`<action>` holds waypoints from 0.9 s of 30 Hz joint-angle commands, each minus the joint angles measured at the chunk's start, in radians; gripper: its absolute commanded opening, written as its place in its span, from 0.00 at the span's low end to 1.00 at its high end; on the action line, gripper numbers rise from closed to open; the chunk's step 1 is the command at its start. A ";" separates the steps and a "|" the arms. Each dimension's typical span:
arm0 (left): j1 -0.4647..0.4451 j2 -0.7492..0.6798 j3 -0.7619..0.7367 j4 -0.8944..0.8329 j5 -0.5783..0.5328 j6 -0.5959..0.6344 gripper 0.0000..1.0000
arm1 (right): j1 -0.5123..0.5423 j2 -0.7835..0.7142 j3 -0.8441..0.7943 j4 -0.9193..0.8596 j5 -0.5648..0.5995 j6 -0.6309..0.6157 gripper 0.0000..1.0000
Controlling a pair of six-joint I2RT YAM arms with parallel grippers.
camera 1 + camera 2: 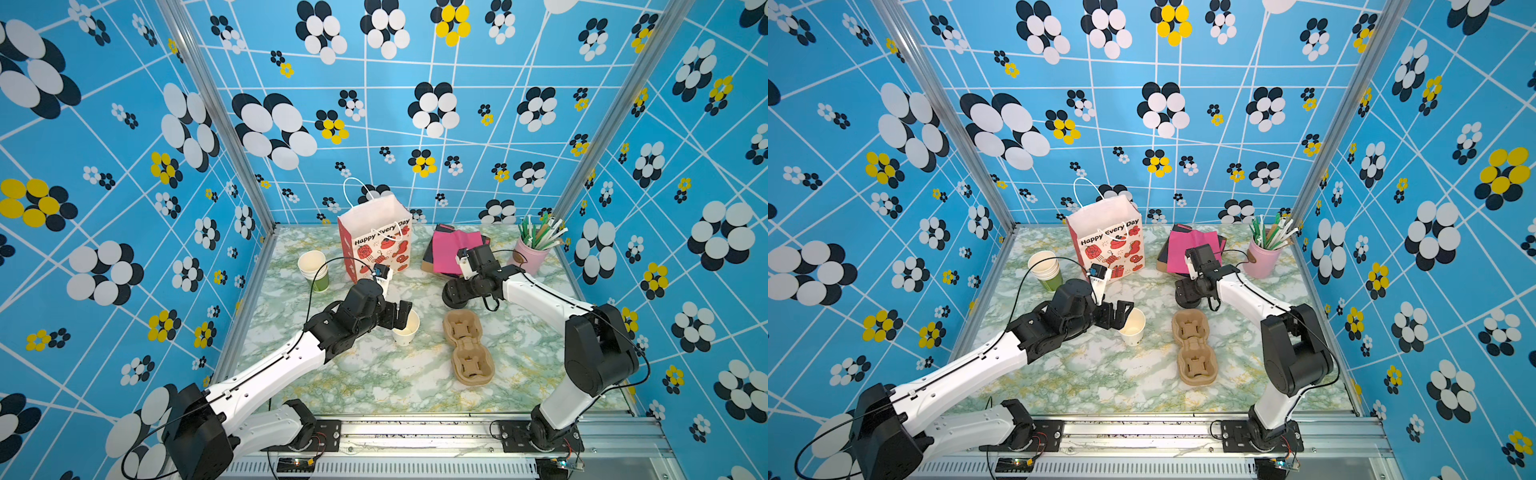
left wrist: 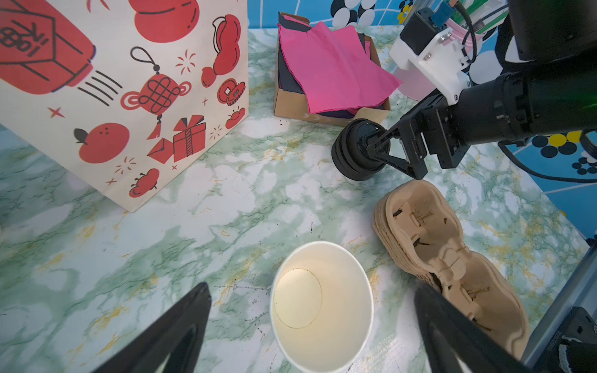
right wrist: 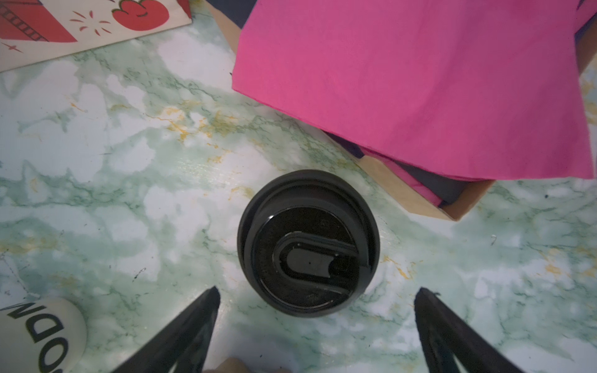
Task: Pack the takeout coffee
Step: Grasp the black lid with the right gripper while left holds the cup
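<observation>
Marble worktop [image 1: 374, 374]: the lidless white cup [image 1: 406, 332] stands below and beyond the wide-open, empty jaws of my left tool [image 2: 311, 287]. My right tool [image 3: 317, 290], equally open and empty, is poised at the black lids [image 3: 308, 242]. This looks like the lidding step, so next I'd pinch just the top one.

Pink napkins [image 1: 452, 245] lie near a pink cup [image 1: 527, 260] of, seemingly, straws [image 1: 540, 233].
</observation>
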 commanded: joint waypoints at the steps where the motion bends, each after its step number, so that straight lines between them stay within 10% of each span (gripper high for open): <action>1: 0.006 0.019 0.039 0.043 0.036 -0.004 0.99 | 0.008 0.027 0.039 -0.030 0.007 -0.015 0.96; 27: 0.008 0.057 0.044 0.059 0.047 0.025 0.99 | 0.026 0.120 0.096 -0.064 0.026 -0.006 0.83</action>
